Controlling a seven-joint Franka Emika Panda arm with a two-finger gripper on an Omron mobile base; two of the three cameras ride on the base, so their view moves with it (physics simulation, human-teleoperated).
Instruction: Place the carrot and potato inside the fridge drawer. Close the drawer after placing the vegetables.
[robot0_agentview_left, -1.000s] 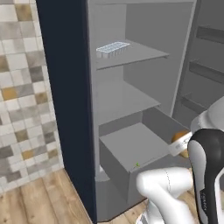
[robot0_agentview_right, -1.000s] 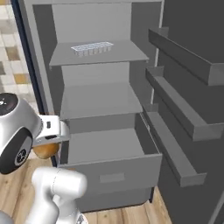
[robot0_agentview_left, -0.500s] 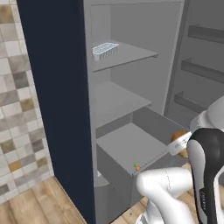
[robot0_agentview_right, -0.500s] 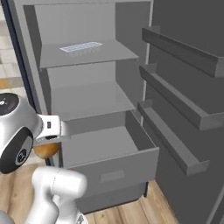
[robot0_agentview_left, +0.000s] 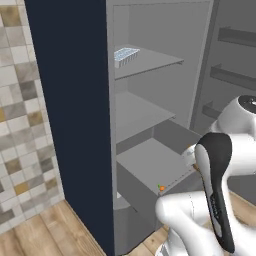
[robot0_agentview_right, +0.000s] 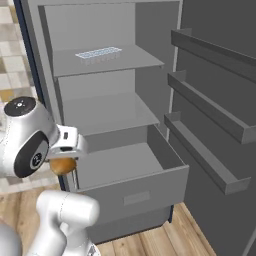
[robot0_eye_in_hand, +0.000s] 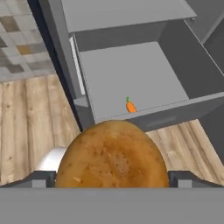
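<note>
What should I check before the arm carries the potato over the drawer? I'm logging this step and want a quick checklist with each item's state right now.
1. Potato in the gripper: ok, it sits right at the hand in the hand view and under the hand in the right base view.
2. Fridge drawer pulled open: ok, its floor is exposed.
3. Carrot already inside: ok, it lies near the drawer's front wall.
4. Free floor for the potato: ok, most of the drawer floor behind the carrot is bare.
5. Potato above the drawer: not ok, it is outside the drawer's left front corner.
6. Finger grip firmness: cannot tell, the potato hides the pads.
</note>
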